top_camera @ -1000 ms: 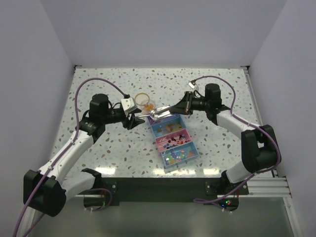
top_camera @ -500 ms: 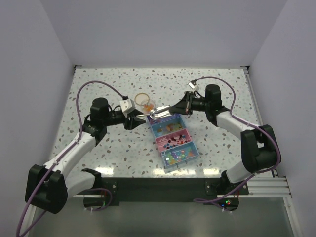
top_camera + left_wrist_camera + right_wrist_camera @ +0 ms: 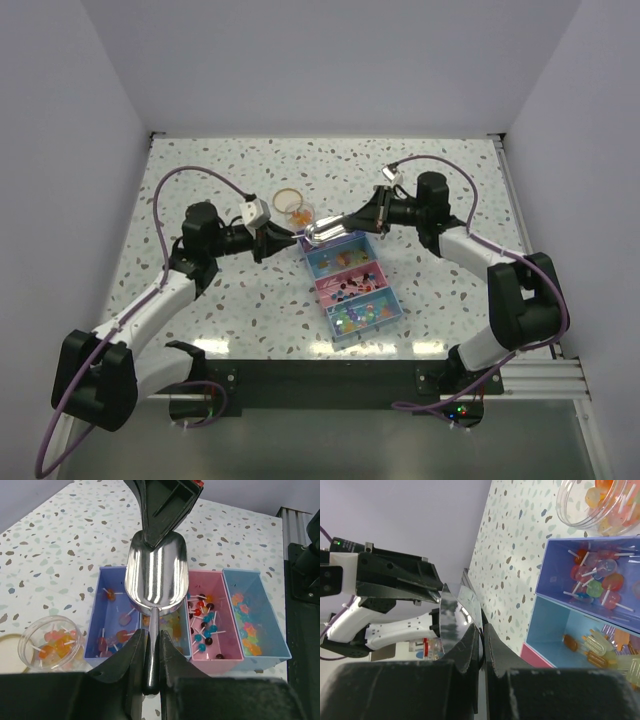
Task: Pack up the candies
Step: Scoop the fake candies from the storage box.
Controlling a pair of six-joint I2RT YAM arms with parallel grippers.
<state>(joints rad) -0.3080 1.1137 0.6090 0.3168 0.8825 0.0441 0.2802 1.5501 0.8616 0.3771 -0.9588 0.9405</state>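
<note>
Candies [image 3: 202, 625]: small lollipops and some gummies sorted in a long plastic box [image 3: 215, 666] of blue and pink compartments, mid-worktop [image 3: 250, 290]; more orange ones sit in the small clear round jar [image 3: 50, 642] just beside it. Shiny steel scoop [image 3: 157, 575] is held above the box: left gripper [image 3: 152, 635] narrow on its handle, right gripper [image 3: 480, 630] pinching its rim. The box's front end sits close to the worktop's front edge.
</note>
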